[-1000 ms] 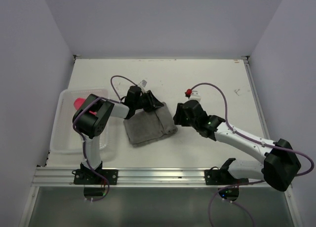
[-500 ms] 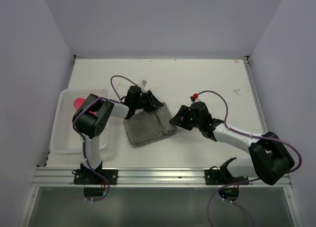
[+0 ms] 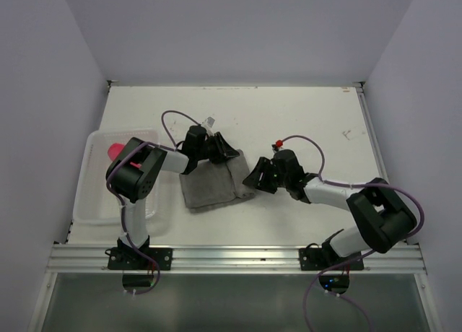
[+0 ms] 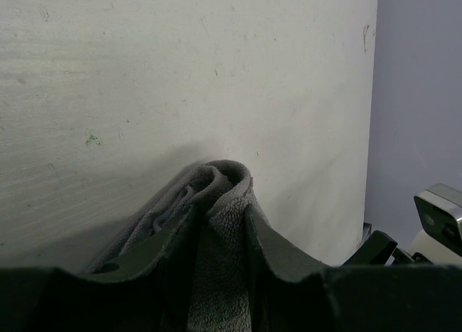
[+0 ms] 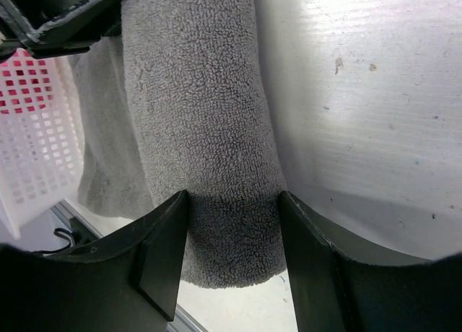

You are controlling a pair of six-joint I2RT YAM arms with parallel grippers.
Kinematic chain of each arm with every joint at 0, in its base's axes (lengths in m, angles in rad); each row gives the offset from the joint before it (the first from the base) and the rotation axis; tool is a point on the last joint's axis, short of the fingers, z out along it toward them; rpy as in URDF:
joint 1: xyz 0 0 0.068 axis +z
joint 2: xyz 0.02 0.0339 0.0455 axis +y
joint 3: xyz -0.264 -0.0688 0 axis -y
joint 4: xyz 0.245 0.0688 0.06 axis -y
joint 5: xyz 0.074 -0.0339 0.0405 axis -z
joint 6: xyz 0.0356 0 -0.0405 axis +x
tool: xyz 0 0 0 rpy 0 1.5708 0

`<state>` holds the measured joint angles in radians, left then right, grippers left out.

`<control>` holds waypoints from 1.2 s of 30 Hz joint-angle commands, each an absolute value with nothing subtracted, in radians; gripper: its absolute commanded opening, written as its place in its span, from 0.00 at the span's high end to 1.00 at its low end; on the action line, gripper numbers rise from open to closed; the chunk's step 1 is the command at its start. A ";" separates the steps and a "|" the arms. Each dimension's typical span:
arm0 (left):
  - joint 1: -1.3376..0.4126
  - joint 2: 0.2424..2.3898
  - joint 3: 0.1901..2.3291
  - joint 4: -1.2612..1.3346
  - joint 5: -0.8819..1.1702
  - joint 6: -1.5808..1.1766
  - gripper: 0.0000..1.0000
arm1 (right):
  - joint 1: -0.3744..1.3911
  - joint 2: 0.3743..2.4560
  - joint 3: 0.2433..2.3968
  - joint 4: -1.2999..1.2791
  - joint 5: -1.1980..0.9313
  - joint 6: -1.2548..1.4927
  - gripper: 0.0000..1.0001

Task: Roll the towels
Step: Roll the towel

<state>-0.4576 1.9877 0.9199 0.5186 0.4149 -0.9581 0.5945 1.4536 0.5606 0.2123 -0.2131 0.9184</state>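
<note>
The grey towel (image 3: 215, 184) lies on the table, its right edge rolled into a thick tube (image 5: 195, 94). My left gripper (image 3: 227, 153) is shut on the towel's far right corner, and a fold of cloth (image 4: 216, 202) is bunched between its jaws (image 4: 220, 220). My right gripper (image 3: 253, 180) is at the towel's right edge. Its jaws (image 5: 233, 198) are open on both sides of the near end of the roll. The pink-red towel (image 3: 115, 150) lies in the white basket (image 3: 92, 202) at the left.
The basket's perforated wall (image 5: 32, 151) shows just beyond the grey towel in the right wrist view. The table's metal front rail (image 3: 231, 258) runs along the near edge. Grey walls close in the table on the left, back and right.
My right gripper has moved left, from beside the towel onto its rolled right edge. The left gripper has kept its hold on the far corner.
</note>
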 commanded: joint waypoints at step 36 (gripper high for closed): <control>-0.430 1.786 0.962 0.179 0.248 -0.839 0.64 | 1.216 1.727 1.100 -0.541 0.986 0.436 1.00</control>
